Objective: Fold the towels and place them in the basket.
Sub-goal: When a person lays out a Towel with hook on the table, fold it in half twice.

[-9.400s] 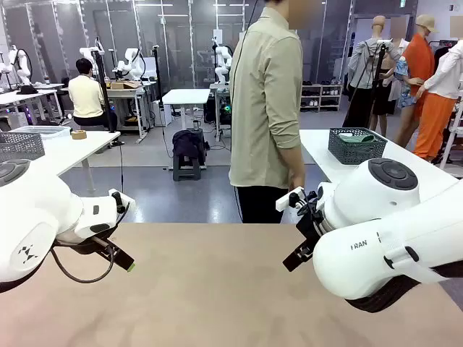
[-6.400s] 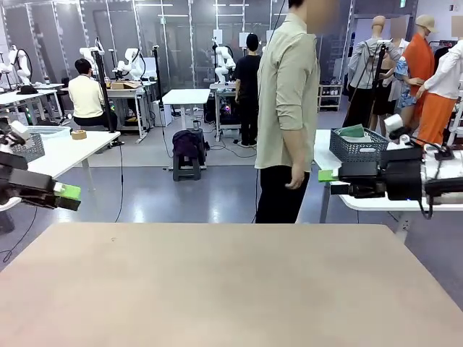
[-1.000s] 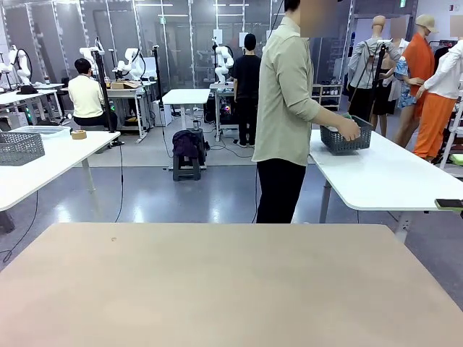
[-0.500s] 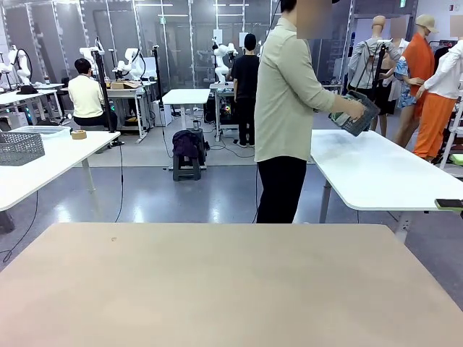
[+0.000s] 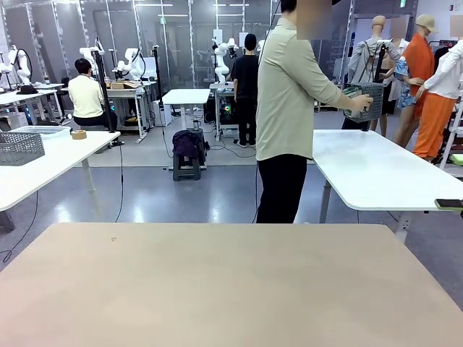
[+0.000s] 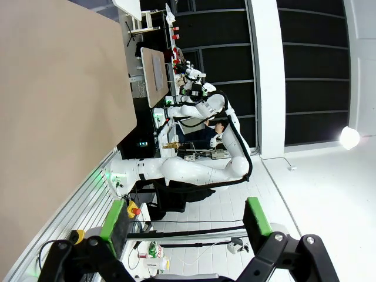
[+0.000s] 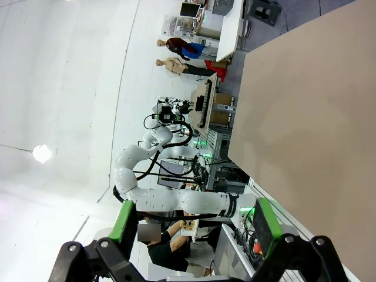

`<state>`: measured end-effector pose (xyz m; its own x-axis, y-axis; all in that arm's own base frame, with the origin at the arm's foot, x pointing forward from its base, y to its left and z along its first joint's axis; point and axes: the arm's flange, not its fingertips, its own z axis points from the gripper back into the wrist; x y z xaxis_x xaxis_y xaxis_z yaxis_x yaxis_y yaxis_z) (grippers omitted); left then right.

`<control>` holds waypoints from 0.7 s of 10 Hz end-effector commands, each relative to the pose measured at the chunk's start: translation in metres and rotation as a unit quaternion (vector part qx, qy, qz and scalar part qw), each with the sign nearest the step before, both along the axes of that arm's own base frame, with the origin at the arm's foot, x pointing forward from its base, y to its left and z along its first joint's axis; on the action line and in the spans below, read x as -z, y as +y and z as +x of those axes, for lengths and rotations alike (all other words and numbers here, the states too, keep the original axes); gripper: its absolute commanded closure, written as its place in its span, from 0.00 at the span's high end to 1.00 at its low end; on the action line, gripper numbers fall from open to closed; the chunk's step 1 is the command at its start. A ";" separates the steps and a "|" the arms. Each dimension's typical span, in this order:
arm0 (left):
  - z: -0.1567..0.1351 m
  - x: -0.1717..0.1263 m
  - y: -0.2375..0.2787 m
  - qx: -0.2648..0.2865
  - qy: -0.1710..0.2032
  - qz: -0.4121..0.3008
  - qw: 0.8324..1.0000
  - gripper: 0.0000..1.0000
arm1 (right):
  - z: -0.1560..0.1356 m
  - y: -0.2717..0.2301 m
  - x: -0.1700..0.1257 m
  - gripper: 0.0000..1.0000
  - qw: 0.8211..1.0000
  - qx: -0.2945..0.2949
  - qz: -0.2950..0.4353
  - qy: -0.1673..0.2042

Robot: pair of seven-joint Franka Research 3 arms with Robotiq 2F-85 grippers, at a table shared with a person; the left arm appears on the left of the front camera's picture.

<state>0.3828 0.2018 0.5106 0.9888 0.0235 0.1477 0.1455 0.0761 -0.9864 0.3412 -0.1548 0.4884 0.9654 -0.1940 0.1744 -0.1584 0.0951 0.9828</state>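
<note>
At the far side of the tan table (image 5: 217,289), a person in a pale green shirt stands turned to the right. Both of the person's hands hold the dark grey mesh basket (image 5: 365,101) at chest height above a white side table (image 5: 376,173). The towels are hidden from me. In the left wrist view, my left gripper (image 6: 185,218) stands open, its green pads wide apart with nothing between them. In the right wrist view, my right gripper (image 7: 194,225) is open too and holds nothing. The tan table edge (image 6: 53,117) (image 7: 311,117) runs past each gripper.
A second grey mesh basket (image 5: 20,148) sits on a white table at the left. A dark flat object (image 5: 448,204) lies at the side table's right edge. More people and work tables stand farther back.
The person has lifted the basket off the white side table and raised it to chest height. Both arms, which hung over the tan table earlier, have swung away to the sides.
</note>
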 end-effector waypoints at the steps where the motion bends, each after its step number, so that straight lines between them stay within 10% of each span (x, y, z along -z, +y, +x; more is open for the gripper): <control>1: -0.001 -0.001 -0.001 -0.003 -0.001 0.002 1.000 1.00 | 0.000 0.000 -0.001 1.00 1.000 0.000 0.000 -0.001; 7: -0.001 -0.001 -0.001 -0.003 -0.001 0.002 1.000 1.00 | 0.000 0.000 -0.001 1.00 1.000 0.000 0.000 -0.001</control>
